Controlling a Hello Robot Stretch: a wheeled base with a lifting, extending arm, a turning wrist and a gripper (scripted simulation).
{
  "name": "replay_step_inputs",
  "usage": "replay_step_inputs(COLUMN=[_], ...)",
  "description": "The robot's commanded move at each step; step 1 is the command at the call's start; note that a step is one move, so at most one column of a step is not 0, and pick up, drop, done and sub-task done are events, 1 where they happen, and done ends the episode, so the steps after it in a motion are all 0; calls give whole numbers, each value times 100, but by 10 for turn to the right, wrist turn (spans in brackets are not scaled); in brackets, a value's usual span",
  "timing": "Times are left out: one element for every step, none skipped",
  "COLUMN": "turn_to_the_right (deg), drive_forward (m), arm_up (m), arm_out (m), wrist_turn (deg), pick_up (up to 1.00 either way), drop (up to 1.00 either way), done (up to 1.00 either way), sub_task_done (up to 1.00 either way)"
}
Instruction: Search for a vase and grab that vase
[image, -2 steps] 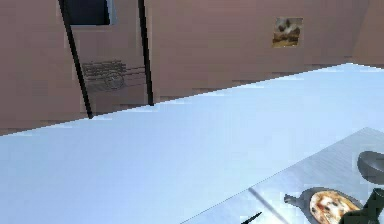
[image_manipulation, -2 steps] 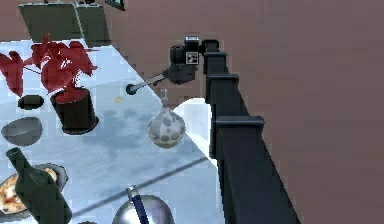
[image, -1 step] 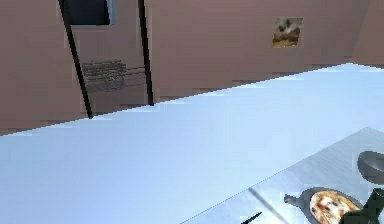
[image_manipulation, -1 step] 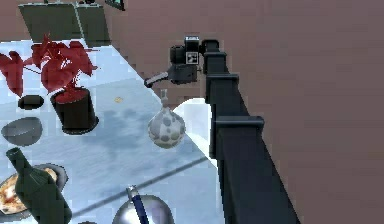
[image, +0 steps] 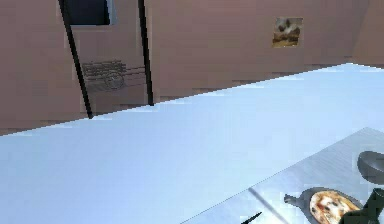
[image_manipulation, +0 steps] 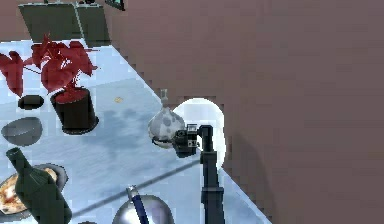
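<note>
Grey vase (image_manipulation: 165, 124) stands on the bench (image_manipulation: 122, 140) at the jaws; any hold cannot be told. Advise centring before lifting straight.

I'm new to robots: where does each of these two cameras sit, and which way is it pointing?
Forward view: on the robot, facing ahead and somewhat down across a pale countertop toward a brown wall with a framed picture.
Arm side view: on the robot's body, facing out sideways over that countertop at a red-leaved plant and a mottled grey vase; the dark arm and gripper show here.
Shared: the countertop, and probably the grey bowl at the forward view's right edge and the arm side view's left.
</note>
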Motion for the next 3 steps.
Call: replay_step_inputs(turn_to_the_right=[0, 0, 0], drive_forward=[0, 0, 0], arm_up=[0, 10, 0], arm_out=[0, 0, 0], wrist_turn=[0, 0, 0], pick_up=[100, 0, 0], drop=[0, 0, 0], done=[0, 0, 100], sub_task_done=[0, 0, 0])
